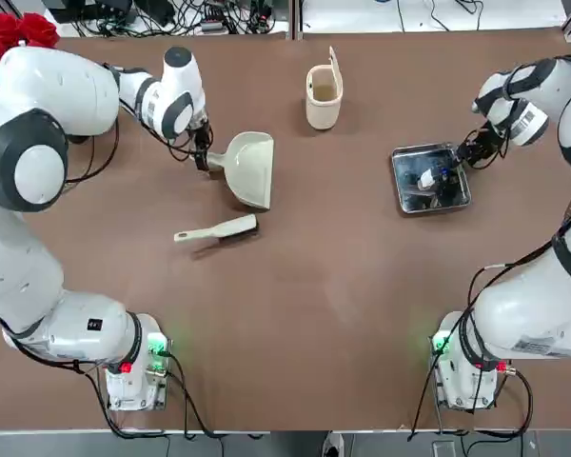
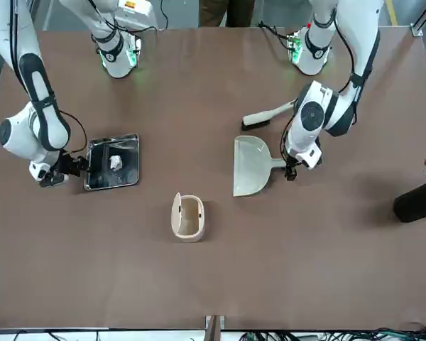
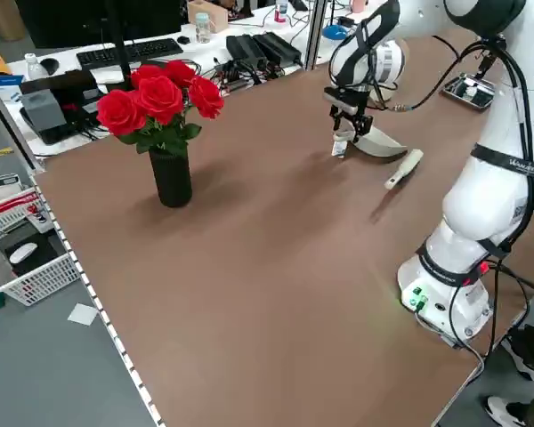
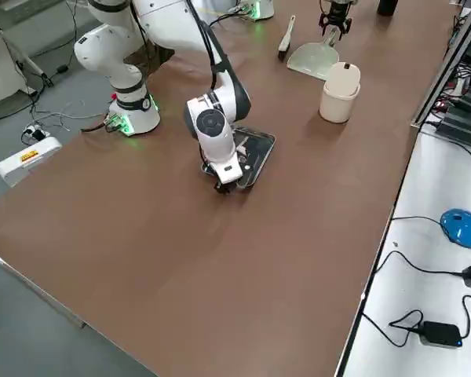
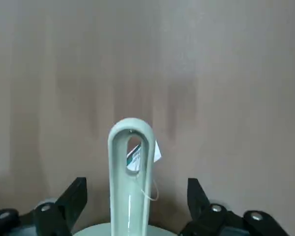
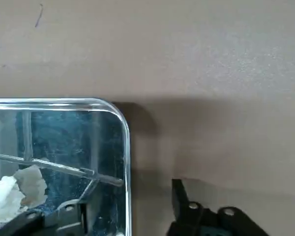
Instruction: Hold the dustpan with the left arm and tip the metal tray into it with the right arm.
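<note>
Straddling the dustpan (image 5: 129,187) handle, left end effector (image 5: 132,206) gapes; right end effector (image 6: 130,216) apparently open astride metal tray (image 6: 59,147) rim.

Setting: robotics laboratory or research workroom. Evidence recorded: two white robot arms bolted side by side to a large brown table (image 1: 295,314), their bases (image 1: 138,367) showing green and red lights, with cables trailing off the table edge. A white desk along one side carried a keyboard (image 3: 129,52), black power adapters (image 3: 258,46), loose wiring and a blue mouse-like device (image 4: 463,228). The floor was grey. A white wire basket (image 3: 27,258) of oddments stood beside the table. Household props, including a vase of red roses (image 3: 165,124), appeared as test items.
</note>
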